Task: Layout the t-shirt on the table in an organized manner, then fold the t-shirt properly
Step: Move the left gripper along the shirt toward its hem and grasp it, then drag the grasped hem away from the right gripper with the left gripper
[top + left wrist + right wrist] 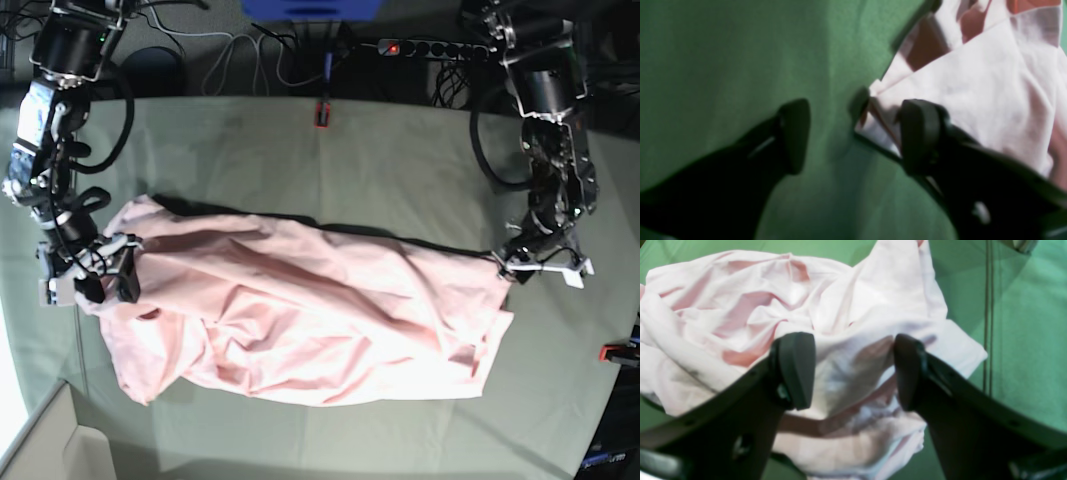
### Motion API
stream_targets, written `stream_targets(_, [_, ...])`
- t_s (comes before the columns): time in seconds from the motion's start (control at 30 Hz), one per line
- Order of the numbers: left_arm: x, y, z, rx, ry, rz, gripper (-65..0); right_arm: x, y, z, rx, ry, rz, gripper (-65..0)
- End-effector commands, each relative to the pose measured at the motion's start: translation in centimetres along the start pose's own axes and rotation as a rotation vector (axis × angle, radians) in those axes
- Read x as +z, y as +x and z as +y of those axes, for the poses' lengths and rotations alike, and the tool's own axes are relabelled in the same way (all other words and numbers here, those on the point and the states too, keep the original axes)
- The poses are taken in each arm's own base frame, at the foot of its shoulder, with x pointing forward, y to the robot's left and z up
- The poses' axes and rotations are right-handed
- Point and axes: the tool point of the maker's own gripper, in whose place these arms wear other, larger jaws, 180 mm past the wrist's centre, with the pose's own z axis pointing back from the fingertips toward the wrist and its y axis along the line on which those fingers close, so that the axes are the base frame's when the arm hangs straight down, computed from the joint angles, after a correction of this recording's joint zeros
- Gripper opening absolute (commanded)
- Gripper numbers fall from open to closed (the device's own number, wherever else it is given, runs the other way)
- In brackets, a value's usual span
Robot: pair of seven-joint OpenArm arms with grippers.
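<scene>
My two arms reach down at opposite ends of the one shirt (300, 310), rumpled across the table (300, 150). Left tool (853, 136) gapes, straddling a shirt corner; right tool (853, 371) gapes over bunched fabric, gripping nothing.

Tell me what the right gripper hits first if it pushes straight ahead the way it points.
Probably the t-shirt: the right gripper stands open with crumpled pink cloth filling the gap between its jaws, though depth is unclear.
</scene>
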Motion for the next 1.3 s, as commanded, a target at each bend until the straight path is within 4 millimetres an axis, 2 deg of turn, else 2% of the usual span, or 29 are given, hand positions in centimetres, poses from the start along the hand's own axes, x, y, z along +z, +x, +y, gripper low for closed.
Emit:
stream_targets(0.0, [0.1, 1.7, -0.6, 0.0, -0.015, -0.038, -31.5, 0.0, 2.1, -0.3, 0.012, 0.001, -0.062, -27.7])
stream_targets(0.13, [-0.1, 2.6, -1.6, 0.004, -0.03, -0.053, -41.5, 0.0, 2.2, -0.3, 0.013, 0.001, -0.064, -27.7])
stream_targets(0.23, [-0.1, 2.8, -1.8, 0.006, -0.035, -0.058, -41.7, 0.0, 2.2, -0.2, 0.013, 0.002, -0.063, -27.7])
stream_targets(0.3, [-0.4, 3.4, -2.8, 0.0, -0.049, -0.064, -41.7, 0.0, 2.2, -0.2, 0.012, 0.003, -0.063, -27.7])
stream_targets(0.53, [-0.8, 2.6, -5.6, -0.083, -0.094, -0.041, -41.7, -0.1, 2.3, -0.2, 0.012, 0.003, -0.067, -27.7])
stream_targets(0.93, [-0.8, 2.7, -5.7, -0.076, -0.096, -0.041, -42.8, -0.2, 2.5, -0.3, 0.014, 0.003, -0.07, -27.7])
stream_targets(1.0, [-0.8, 2.7, -5.7, -0.075, -0.099, -0.041, -50.3, -0.2, 2.5, -0.3, 0.014, 0.003, -0.07, -27.7])
stream_targets(1.07, [-0.8, 2.7, -5.8, -0.074, -0.1, -0.042, -63.8, -0.2, 2.5, -0.3, 0.014, 0.003, -0.07, -27.7])
stream_targets(1.27, [0.1, 3.0, -5.9, -0.077, -0.109, -0.065, -65.0, -0.1, 2.6, -0.3, 0.017, 0.001, -0.072, -27.7])
